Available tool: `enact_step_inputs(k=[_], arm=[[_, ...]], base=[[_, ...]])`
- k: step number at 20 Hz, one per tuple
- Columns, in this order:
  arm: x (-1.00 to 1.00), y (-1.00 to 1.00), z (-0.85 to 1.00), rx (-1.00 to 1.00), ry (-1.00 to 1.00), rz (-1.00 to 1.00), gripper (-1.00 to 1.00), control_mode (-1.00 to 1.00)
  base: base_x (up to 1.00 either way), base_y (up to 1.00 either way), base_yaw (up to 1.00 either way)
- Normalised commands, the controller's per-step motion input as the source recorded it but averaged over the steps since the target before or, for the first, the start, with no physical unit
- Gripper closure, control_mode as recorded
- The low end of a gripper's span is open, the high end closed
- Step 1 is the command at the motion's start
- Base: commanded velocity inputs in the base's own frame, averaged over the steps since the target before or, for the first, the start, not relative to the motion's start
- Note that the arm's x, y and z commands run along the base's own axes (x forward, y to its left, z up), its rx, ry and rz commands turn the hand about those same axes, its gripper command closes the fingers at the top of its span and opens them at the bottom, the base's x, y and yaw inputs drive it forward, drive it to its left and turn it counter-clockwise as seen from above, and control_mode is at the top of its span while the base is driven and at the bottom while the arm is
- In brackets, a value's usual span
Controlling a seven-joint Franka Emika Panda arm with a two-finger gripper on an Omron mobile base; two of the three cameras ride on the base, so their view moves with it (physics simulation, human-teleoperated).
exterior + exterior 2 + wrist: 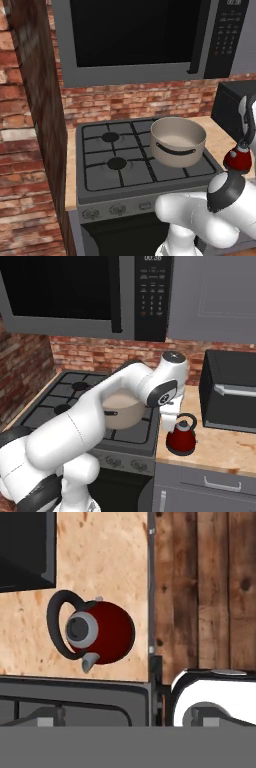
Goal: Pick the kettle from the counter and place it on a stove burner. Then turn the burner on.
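Observation:
The small red kettle (181,439) with its grey lid and dark looped handle stands on the tan counter (225,448), just right of the stove, near the front edge. In the hand view the kettle (107,632) lies below the hand on the counter (100,562). My gripper (169,423) hangs above and slightly left of the kettle, apart from it. It is open (125,717), its fingertips spread wide with nothing between them. Two free stove burners (110,137) (117,163) sit on the left side of the stove top.
A big beige pot (177,140) covers the right side of the stove (100,190). A black boxy appliance (230,391) stands on the counter behind the kettle. The microwave (135,35) hangs over the stove. A brick wall (30,150) borders the left.

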Motion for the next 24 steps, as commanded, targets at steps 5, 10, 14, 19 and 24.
enact_step_inputs(k=[5,10,14,19,24], arm=[[0.14,-0.09,-0.16,0.03,-0.03,0.00,-1.00,-1.00],[0.19,-0.04,-0.20,0.03,-0.03,0.00,-1.00,-1.00],[0.20,-0.06,-0.21,0.03,-0.03,0.00,-1.00,-1.00],[0.17,-0.13,-0.19,0.04,-0.02,0.00,-1.00,-1.00],[0.17,-0.19,-0.13,0.05,0.00,0.00,-1.00,-1.00]], base=[[0.00,0.00,0.00],[0.00,0.00,0.00],[0.00,0.00,0.00],[0.00,0.00,0.00],[0.00,0.00,0.00]])
